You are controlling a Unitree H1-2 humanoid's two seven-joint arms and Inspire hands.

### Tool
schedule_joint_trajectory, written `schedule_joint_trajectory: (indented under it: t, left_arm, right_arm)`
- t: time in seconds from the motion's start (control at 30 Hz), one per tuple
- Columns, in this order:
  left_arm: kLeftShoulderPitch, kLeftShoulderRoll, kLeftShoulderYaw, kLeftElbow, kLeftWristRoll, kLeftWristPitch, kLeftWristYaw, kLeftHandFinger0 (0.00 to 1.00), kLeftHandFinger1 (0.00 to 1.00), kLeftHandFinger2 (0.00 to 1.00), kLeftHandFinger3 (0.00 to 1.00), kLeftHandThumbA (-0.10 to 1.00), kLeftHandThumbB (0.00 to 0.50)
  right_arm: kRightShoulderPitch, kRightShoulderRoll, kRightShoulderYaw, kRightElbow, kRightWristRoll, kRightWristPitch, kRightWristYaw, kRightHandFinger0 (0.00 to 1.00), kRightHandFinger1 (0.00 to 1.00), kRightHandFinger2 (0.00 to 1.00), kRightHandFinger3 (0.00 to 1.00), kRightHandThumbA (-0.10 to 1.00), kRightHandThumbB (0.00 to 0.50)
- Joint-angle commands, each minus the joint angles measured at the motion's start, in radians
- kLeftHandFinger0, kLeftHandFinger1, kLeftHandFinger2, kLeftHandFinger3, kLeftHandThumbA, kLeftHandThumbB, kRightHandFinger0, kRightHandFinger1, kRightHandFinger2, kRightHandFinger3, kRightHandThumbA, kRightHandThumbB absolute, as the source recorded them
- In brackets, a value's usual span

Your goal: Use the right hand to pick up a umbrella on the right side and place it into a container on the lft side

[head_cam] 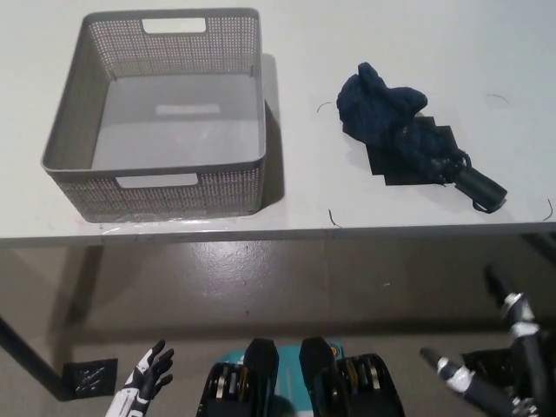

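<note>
Presently right hand hangs open and empty below the table edge; umbrella lies above it, container far to its left

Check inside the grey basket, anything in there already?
Nothing visible inside the grey basket: bare floor, with only light through its handle slot. The near wall hides a strip of floor behind it. The umbrella lies on the table, to the basket's right.
</note>
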State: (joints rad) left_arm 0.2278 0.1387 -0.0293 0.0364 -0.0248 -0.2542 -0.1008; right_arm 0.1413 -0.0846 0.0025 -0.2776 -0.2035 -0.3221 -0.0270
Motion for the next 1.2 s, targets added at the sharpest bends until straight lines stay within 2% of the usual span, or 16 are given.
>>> schedule_joint_trajectory:
  t: [0.0,0.03,0.07,0.13,0.17,0.27,0.43,0.57,0.73,1.0,1.17]
  left_arm:
    - [-0.007,0.026,0.007,-0.037,-0.016,-0.075,-0.024,1.00,1.00,1.00,1.00,0.95,0.014]
    - [-0.007,0.024,0.008,-0.034,-0.013,-0.081,-0.021,1.00,1.00,1.00,1.00,0.95,0.010]
    - [-0.007,0.023,0.008,-0.030,-0.013,-0.084,-0.020,1.00,1.00,1.00,1.00,0.95,0.010]
    - [-0.006,0.021,0.006,-0.029,-0.011,-0.082,-0.020,1.00,1.00,1.00,1.00,0.95,0.017]
    - [-0.006,0.021,0.005,-0.028,-0.011,-0.080,-0.020,1.00,1.00,1.00,1.00,0.94,0.017]
    - [-0.008,0.026,0.006,-0.035,-0.013,-0.074,-0.024,1.00,1.00,1.00,1.00,0.95,0.005]
    - [-0.008,0.024,0.002,-0.035,-0.011,-0.076,-0.024,1.00,1.00,1.00,1.00,0.96,0.019]
    - [-0.004,0.028,0.002,-0.045,-0.014,-0.070,-0.027,1.00,1.00,1.00,1.00,0.96,0.013]
    - [0.002,0.026,0.001,-0.039,-0.018,-0.085,-0.028,1.00,1.00,1.00,1.00,0.96,0.007]
    - [0.001,0.030,-0.004,-0.042,-0.021,-0.079,-0.037,1.00,1.00,1.00,1.00,0.97,0.013]
    - [0.006,0.023,-0.006,-0.041,-0.010,-0.086,-0.031,1.00,1.00,1.00,1.00,0.97,0.009]
  right_arm:
    - [-0.156,-0.023,-0.081,-0.236,-0.193,0.160,-0.005,1.00,1.00,1.00,1.00,0.90,0.321]
    - [-0.226,-0.045,-0.090,-0.268,-0.206,0.274,0.040,1.00,1.00,1.00,1.00,0.85,0.346]
    - [-0.261,-0.053,-0.096,-0.278,-0.220,0.325,0.061,1.00,1.00,1.00,1.00,0.84,0.349]
    - [-0.376,-0.093,-0.096,-0.252,-0.307,0.447,0.117,1.00,1.00,1.00,1.00,0.91,0.386]
    - [-0.418,-0.112,-0.091,-0.227,-0.318,0.480,0.134,1.00,1.00,1.00,1.00,0.93,0.399]
    - [-0.581,-0.162,-0.059,-0.101,-0.367,0.578,0.169,1.00,1.00,1.00,1.00,0.88,0.402]
    - [-0.761,-0.193,-0.031,0.157,-0.333,0.597,0.126,1.00,1.00,1.00,1.00,0.78,0.383]
    - [-0.891,-0.209,0.013,0.362,-0.344,0.615,0.114,1.00,1.00,1.00,1.00,0.84,0.433]
    - [-1.010,-0.207,0.027,0.568,-0.285,0.620,0.109,1.00,1.00,1.00,1.00,0.75,0.427]
    - [-1.198,-0.210,0.094,0.923,-0.276,0.612,0.096,1.00,1.00,1.00,1.00,0.79,0.455]
    - [-1.304,-0.185,0.163,1.197,-0.278,0.607,0.106,1.00,1.00,1.00,1.00,0.85,0.498]
